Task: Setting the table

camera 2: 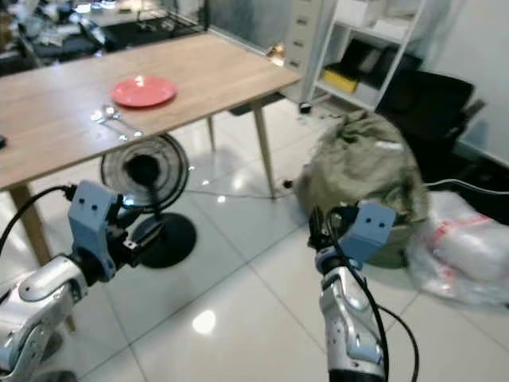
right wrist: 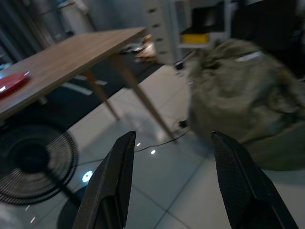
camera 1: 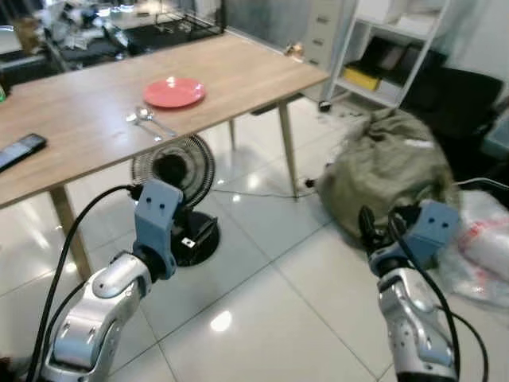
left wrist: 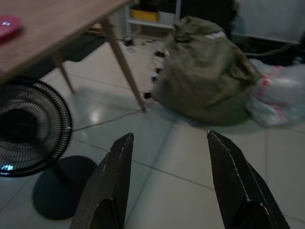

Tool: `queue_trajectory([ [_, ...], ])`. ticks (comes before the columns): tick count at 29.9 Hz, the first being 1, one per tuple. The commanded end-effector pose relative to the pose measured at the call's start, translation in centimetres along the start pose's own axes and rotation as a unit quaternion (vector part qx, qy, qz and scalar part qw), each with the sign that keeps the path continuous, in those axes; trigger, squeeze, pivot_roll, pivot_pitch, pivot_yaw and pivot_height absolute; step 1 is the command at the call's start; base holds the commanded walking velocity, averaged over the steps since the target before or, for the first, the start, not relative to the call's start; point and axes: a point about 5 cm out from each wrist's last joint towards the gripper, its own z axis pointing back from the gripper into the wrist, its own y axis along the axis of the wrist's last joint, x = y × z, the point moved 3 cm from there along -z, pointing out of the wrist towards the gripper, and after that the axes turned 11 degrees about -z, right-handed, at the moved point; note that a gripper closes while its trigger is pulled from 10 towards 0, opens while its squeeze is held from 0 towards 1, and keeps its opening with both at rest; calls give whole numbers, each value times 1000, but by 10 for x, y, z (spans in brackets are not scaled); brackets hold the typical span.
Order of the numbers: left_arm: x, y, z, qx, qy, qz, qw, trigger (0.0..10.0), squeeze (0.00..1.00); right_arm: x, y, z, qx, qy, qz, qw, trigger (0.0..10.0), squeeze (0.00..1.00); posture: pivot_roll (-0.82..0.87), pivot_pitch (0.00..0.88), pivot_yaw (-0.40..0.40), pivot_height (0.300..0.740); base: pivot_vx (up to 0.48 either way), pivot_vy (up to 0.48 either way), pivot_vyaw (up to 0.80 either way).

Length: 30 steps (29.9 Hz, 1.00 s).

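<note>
A red plate (camera 1: pixel 174 92) lies flat on the wooden table (camera 1: pixel 87 119), toward the table's far half, and a metal spoon (camera 1: pixel 149 119) lies on the wood just beside it, on the side nearer the robot; plate and spoon look apart rather than touching. Further along the tabletop, near its left end, rests a dark remote-like object (camera 1: pixel 20 150). Under the table a black floor fan (camera 1: pixel 173 171) stands on its round base on the white tiled floor (camera 1: pixel 262 310). The left gripper (left wrist: pixel 169 179) is held low in front of the fan, below the table's edge, well apart from the plate — its two black fingers stand spread with nothing between them. The right gripper (right wrist: pixel 174 179) hangs over the tiles further right, fingers likewise parted and empty, near a slumped olive-green bag (camera 1: pixel 390 171). Beside the bag lie clear plastic bags (camera 2: pixel 469 247), and behind it stands a white shelf unit (camera 1: pixel 394 48).
</note>
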Motion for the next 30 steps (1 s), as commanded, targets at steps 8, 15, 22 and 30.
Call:
queue_trajectory([
  [8, -8, -54, 8, -83, 54, 10, 995, 10000, 0, 11, -42, 13, -76, 10, 62, 995, 10000, 0, 0, 19, 71, 740, 0, 0, -794],
  [15, -11, -101, 24, -155, 100, 15, 983, 10000, 0, 22, -88, 37, -165, 47, 128, 977, 10000, 0, 8, 23, 55, 740, 0, 0, -788],
  [22, -2, -149, 44, -220, 109, 38, 969, 10000, 0, 34, -127, 63, -240, 71, 155, 956, 10000, 0, 18, 28, 32, 740, 0, 0, -788],
  [30, 18, -165, 44, -232, 66, 51, 969, 10000, 0, 43, -142, 71, -257, 44, 142, 955, 10000, 0, 15, 35, 34, 740, 0, 0, -788],
])
